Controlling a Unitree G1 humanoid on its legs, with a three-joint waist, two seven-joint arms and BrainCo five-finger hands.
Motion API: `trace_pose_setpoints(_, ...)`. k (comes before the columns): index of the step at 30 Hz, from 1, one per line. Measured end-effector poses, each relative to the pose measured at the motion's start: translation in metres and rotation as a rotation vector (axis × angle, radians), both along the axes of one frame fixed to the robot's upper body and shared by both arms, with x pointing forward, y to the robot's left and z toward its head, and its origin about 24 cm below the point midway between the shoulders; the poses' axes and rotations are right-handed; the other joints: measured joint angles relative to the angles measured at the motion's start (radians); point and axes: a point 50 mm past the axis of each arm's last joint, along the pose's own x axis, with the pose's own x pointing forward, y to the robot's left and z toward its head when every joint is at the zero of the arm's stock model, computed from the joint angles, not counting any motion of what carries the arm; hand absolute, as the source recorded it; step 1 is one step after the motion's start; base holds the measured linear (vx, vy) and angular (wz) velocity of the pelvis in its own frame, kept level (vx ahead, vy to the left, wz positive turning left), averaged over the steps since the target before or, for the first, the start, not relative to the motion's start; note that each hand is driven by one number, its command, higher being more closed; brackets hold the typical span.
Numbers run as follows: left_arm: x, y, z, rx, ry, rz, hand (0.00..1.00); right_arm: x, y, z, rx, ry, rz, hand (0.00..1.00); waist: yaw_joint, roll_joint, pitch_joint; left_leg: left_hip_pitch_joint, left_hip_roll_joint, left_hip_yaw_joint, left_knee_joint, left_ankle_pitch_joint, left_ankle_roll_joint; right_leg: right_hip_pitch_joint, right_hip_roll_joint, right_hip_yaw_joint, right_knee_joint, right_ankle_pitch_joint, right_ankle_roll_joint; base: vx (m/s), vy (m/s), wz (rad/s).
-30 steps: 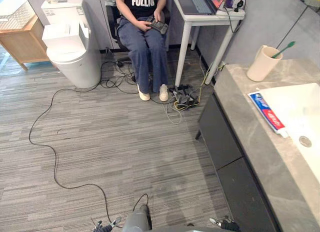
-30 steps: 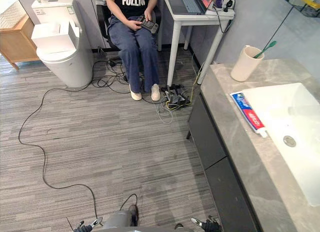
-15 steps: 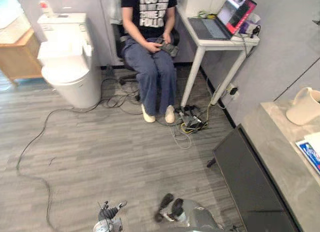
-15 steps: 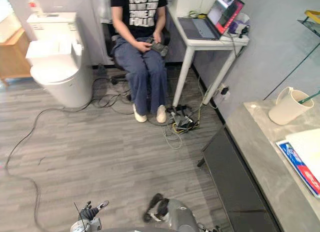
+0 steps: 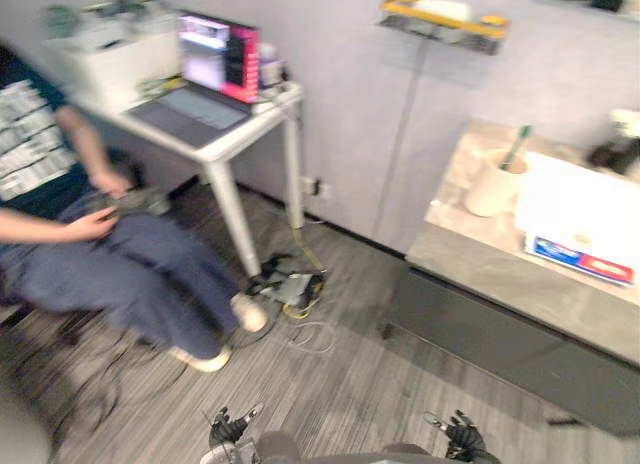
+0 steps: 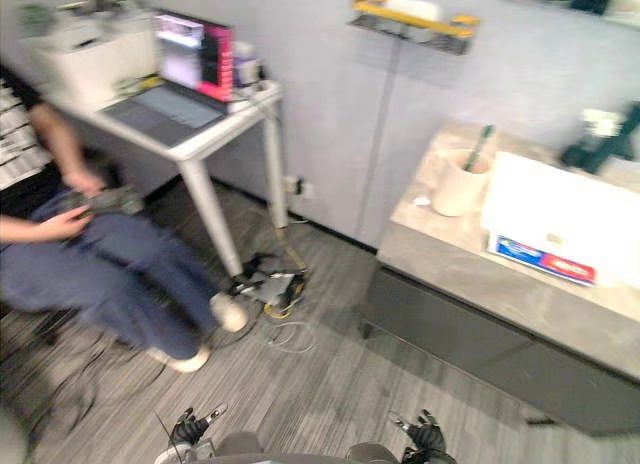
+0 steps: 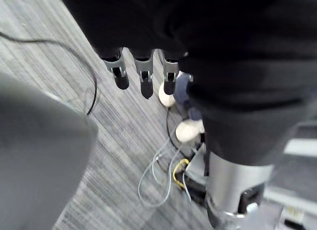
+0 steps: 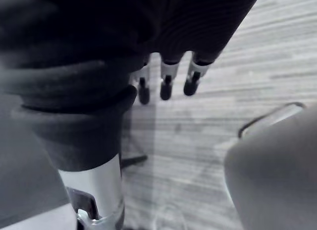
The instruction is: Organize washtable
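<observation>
Mock bathroom lab, washtable (image 5: 500,274), sink (image 6: 560,219), laptop desk (image 5: 190,114)

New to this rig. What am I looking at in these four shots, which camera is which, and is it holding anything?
It is a two-legged humanoid whose two arms end in fingered hands. The two wide shots come from a stereo camera on its head, so they show one scene from almost the same spot. At their bottom edge are the left hand and the right hand, low above the floor. The two close shots are wrist cameras looking along each hand: both hands' fingers hang straight and hold nothing. On the robot's right is the washtable with a white sink, a cup holding a toothbrush, and a toothpaste tube beside the sink. A person sits on the left by a desk with a laptop.
</observation>
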Motion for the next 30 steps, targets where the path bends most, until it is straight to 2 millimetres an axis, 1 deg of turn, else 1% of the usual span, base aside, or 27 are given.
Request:
trace_pose_setpoints(1,-0.001,0.006,0.0,0.014,0.005,0.0,0.0,-0.001,-0.002,0.0,-0.003,0.002,0.0,0.0,0.001,0.001,-0.001,0.025,0.001,0.054,-0.018,0.0,0.0,0.009,-0.035,-0.027,-0.01,0.006,-0.008,-0.02,0.155,-1.3)
trace_pose_setpoints(2,-0.002,0.014,0.001,0.034,0.013,-0.006,0.0,-0.001,-0.003,0.0,-0.003,0.002,-0.008,0.0,-0.003,0.006,0.0,0.034,0.008,0.082,-0.025,-0.004,0.008,0.022,-0.068,-0.024,-0.033,0.016,-0.016,-0.02,0.062,-1.13)
trace_pose_setpoints(3,-0.001,0.017,0.002,0.042,0.013,-0.008,0.0,-0.001,-0.003,0.0,-0.002,0.006,-0.015,0.0,-0.003,0.007,0.0,0.033,0.014,0.093,-0.025,-0.007,0.014,0.025,-0.082,-0.024,-0.041,0.027,-0.021,-0.02,-0.018,-0.78)
trace_pose_setpoints(5,-0.002,0.024,0.002,0.056,0.02,-0.006,0.0,-0.006,-0.005,-0.003,0.005,0.026,-0.048,0.0,0.001,0.004,-0.001,0.035,0.023,0.116,-0.023,-0.008,0.014,0.035,-0.128,-0.033,-0.072,0.111,-0.027,0.0,-0.074,-0.53)
trace_pose_setpoints(6,-0.006,0.027,0.002,0.057,0.034,-0.002,0.0,-0.004,-0.008,-0.003,0.006,0.027,-0.063,0.0,-0.002,0.008,0.001,0.042,0.037,0.139,-0.022,-0.007,0.012,0.036,-0.134,-0.024,-0.09,0.155,0.031,0.03,-0.173,-0.61)
trace_pose_setpoints(7,-0.009,0.022,-0.001,0.038,0.05,0.001,0.0,-0.006,-0.015,-0.003,-0.003,0.04,-0.081,0.0,-0.001,0.02,-0.003,0.061,0.055,0.159,-0.04,0.007,-0.012,0.041,-0.115,-0.043,-0.098,0.145,0.041,0.05,-0.199,-0.64)
trace_pose_setpoints(8,-0.012,0.021,-0.002,0.034,0.059,0.002,0.0,-0.007,-0.02,-0.003,-0.012,0.046,-0.08,0.0,-0.001,0.031,-0.003,0.078,0.06,0.173,-0.059,0.013,-0.023,0.042,-0.105,-0.042,-0.102,0.142,0.045,0.11,-0.249,-0.63)
trace_pose_setpoints(9,-0.017,0.01,-0.006,-0.001,0.076,0.004,0.0,-0.009,-0.032,-0.001,-0.042,0.056,-0.077,0.0,-0.006,0.062,-0.005,0.11,0.068,0.195,-0.098,0.027,-0.043,0.047,-0.085,-0.037,-0.115,0.136,0.054,0.12,-0.184,-0.47)
trace_pose_setpoints(10,-0.019,0.002,-0.008,-0.023,0.077,0.009,0.0,-0.011,-0.039,-0.001,-0.06,0.066,-0.074,0.0,-0.007,0.069,-0.006,0.129,0.068,0.208,-0.119,0.041,-0.053,0.049,-0.079,-0.034,-0.115,0.122,0.07,0.16,-0.206,-0.41)
trace_pose_setpoints(11,-0.02,-0.004,-0.009,-0.04,0.08,0.01,0.0,-0.019,-0.044,-0.003,-0.063,0.104,-0.075,0.0,-0.008,0.074,-0.009,0.149,0.074,0.21,-0.136,0.055,-0.068,0.056,-0.066,-0.028,-0.112,0.091,0.071,0.13,-0.146,-0.25)
trace_pose_setpoints(12,-0.021,-0.006,-0.01,-0.044,0.081,0.009,0.0,-0.023,-0.045,-0.003,-0.062,0.119,-0.077,0.0,-0.01,0.077,-0.012,0.156,0.083,0.21,-0.132,0.063,-0.076,0.061,-0.058,-0.025,-0.112,0.077,0.073,0.16,-0.215,-0.29)
trace_pose_setpoints(13,-0.022,-0.005,-0.01,-0.047,0.082,0.018,0.0,-0.028,-0.044,-0.005,-0.059,0.136,-0.077,0.0,-0.01,0.075,-0.012,0.151,0.114,0.198,-0.085,0.077,-0.077,0.072,-0.031,-0.018,-0.114,0.056,0.064,0.14,-0.241,-0.38)
trace_pose_setpoints(14,-0.024,-0.003,-0.01,-0.047,0.083,0.029,0.0,-0.031,-0.044,-0.006,-0.056,0.148,-0.076,0.0,-0.01,0.074,-0.01,0.125,0.157,0.178,0.006,0.1,-0.05,0.091,0.003,-0.014,-0.125,0.049,0.052,0.15,-0.315,-0.42)
trace_pose_setpoints(16,-0.026,0.002,-0.009,-0.032,0.086,0.029,0.0,-0.033,-0.039,-0.007,-0.044,0.159,-0.068,0.0,-0.014,0.059,-0.002,0.058,0.208,0.133,0.167,0.167,0.06,0.132,0.031,-0.012,-0.157,0.04,0.037,0.11,-0.266,-0.31)
trace_pose_setpoints(17,-0.023,0.006,-0.007,-0.031,0.062,0.052,0.0,-0.035,-0.033,-0.009,-0.03,0.167,-0.06,0.0,-0.008,0.03,0.014,-0.017,0.225,0.059,0.309,0.196,0.135,0.172,0.046,-0.002,-0.191,0.031,0.023,0.09,-0.166,-0.23)
trace_pose_setpoints(18,-0.021,0.006,-0.007,-0.033,0.055,0.047,0.0,-0.035,-0.035,-0.009,-0.035,0.169,-0.059,0.0,-0.006,0.03,0.015,-0.043,0.207,0.017,0.335,0.177,0.107,0.179,0.05,0.005,-0.198,0.031,0.022,0.12,-0.108,-0.25)
trace_pose_setpoints(19,-0.018,0.004,-0.006,-0.037,0.042,0.039,0.0,-0.037,-0.039,-0.009,-0.043,0.18,-0.061,0.0,-0.008,0.03,0.018,-0.09,0.137,-0.052,0.341,0.127,0.041,0.188,0.045,0.015,-0.206,0.029,0.018,0.07,-0.004,-0.19)
trace_pose_setpoints(20,-0.017,0.003,-0.006,-0.037,0.036,0.036,0.0,-0.036,-0.04,-0.009,-0.045,0.18,-0.061,0.0,-0.008,0.029,0.021,-0.108,0.105,-0.07,0.328,0.104,0.025,0.194,0.04,0.018,-0.209,0.029,0.018,0.1,0.061,-0.23)
trace_pose_setpoints(21,-0.013,0.003,-0.004,-0.035,0.017,0.03,0.0,-0.03,-0.04,-0.008,-0.044,0.168,-0.057,0.0,-0.005,0.026,0.034,-0.132,0.029,-0.064,0.252,0.076,0.019,0.211,0.027,0.029,-0.212,0.029,0.019,0.07,0.082,-0.19)
trace_pose_setpoints(22,-0.013,0.003,-0.004,-0.034,0.013,0.028,0.0,-0.028,-0.039,-0.008,-0.043,0.162,-0.056,0.0,-0.005,0.025,0.039,-0.134,0.0,-0.056,0.197,0.073,0.024,0.216,0.022,0.033,-0.211,0.028,0.019,0.1,0.155,-0.23)
trace_pose_setpoints(23,-0.013,0.004,-0.004,-0.031,0.013,0.021,0.0,-0.026,-0.037,-0.008,-0.037,0.158,-0.055,0.0,-0.003,0.026,0.042,-0.128,-0.027,-0.04,0.122,0.062,0.044,0.218,0.015,0.04,-0.209,0.023,0.03,0.09,0.162,-0.12)
trace_pose_setpoints(24,-0.012,0.002,-0.004,-0.036,0.012,0.018,0.0,-0.023,-0.035,-0.008,-0.035,0.145,-0.054,0.0,-0.004,0.04,0.041,-0.097,-0.051,-0.04,0.054,0.036,0.05,0.211,0.004,0.039,-0.207,0.02,0.048,0.11,0.168,0.16)
trace_pose_setpoints(25,-0.001,0.002,-0.001,-0.031,-0.02,0.002,0.0,-0.017,-0.025,-0.008,-0.013,0.122,-0.044,0.0,-0.002,0.001,0.047,-0.089,-0.093,-0.042,0.002,0.038,0.074,0.2,-0.016,0.027,-0.212,0.018,0.056,0.1,0.125,0.3)
trace_pose_setpoints(26,0.001,0.002,0.0,-0.03,-0.027,0.002,0.0,-0.015,-0.024,-0.007,-0.017,0.115,-0.032,0.0,0.001,0.003,0.061,-0.093,-0.099,-0.043,0.007,0.038,0.075,0.201,-0.021,0.022,-0.215,0.019,0.055,0.07,0.133,0.32)
trace_pose_setpoints(27,0.001,0.004,0.0,-0.033,-0.029,0.022,0.0,-0.013,-0.023,-0.007,-0.02,0.108,-0.022,0.0,0.013,0.003,0.074,-0.096,-0.104,-0.044,0.031,0.038,0.075,0.213,-0.027,0.018,-0.225,0.027,0.056,0.05,0.153,0.12)
trace_pose_setpoints(28,0.0,0.001,0.0,-0.043,-0.03,0.038,0.0,-0.014,-0.024,-0.006,-0.026,0.105,-0.025,0.0,0.022,-0.002,0.071,-0.09,-0.105,-0.044,0.044,0.037,0.076,0.227,-0.031,0.015,-0.233,0.036,0.054,0.04,0.173,0.06)
trace_pose_setpoints(30,-0.002,0.002,-0.001,-0.044,-0.026,0.048,0.0,-0.009,-0.024,-0.005,-0.029,0.085,-0.024,0.0,0.025,0.001,0.067,-0.078,-0.105,-0.035,0.052,0.028,0.09,0.232,-0.032,0.023,-0.229,0.036,0.054,0.04,0.125,-0.12)
